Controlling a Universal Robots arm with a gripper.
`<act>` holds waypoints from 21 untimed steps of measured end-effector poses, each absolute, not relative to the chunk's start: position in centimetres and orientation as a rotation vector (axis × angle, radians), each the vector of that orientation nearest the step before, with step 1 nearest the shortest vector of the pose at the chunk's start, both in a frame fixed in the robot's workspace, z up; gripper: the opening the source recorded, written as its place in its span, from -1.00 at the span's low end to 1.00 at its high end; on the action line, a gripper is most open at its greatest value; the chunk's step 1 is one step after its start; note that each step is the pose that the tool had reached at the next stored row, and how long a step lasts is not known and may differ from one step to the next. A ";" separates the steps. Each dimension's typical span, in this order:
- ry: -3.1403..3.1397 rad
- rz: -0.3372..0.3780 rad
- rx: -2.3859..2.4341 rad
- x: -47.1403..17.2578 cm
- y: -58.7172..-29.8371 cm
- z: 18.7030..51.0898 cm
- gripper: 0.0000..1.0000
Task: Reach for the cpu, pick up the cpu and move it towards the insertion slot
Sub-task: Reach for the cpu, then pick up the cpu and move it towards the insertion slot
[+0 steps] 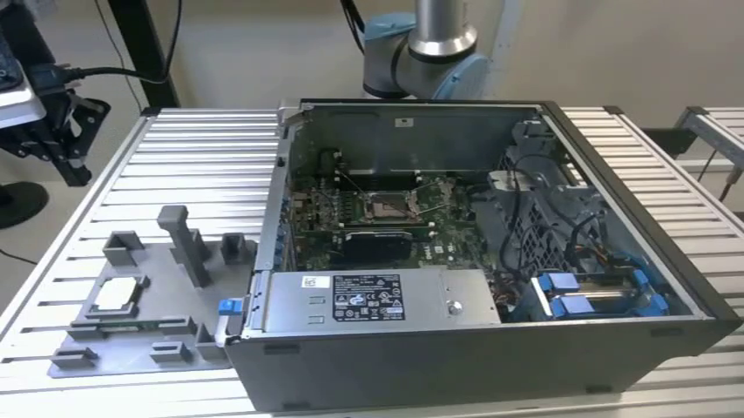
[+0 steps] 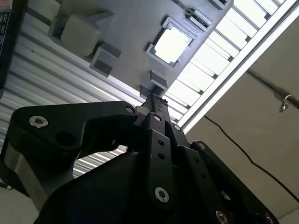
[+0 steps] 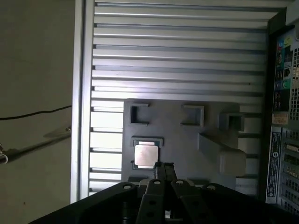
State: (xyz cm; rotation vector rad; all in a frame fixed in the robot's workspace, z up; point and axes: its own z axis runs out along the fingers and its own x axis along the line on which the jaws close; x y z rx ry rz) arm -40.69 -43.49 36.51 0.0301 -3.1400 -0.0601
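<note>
The cpu is a pale square chip lying flat in a recess of the grey fixture plate, at the exterior view's left of the computer case. It appears in both wrist views, cpu and cpu. My gripper hangs above the fixture plate, apart from the chip, with its tips just beside the chip's edge in the picture. In the second wrist view the gripper has its two thin black fingers pressed together with nothing between them. The insertion slot sits on the green board inside the open case.
The open computer case takes up the table's middle and the exterior view's right. Grey fixture blocks and a tall post stand around the chip. My black gripper with a cable hangs in the air at the left. The table edge drops to the floor.
</note>
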 end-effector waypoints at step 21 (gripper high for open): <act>-3.140 -0.060 0.030 -40.8 -43.5 36.5 1.00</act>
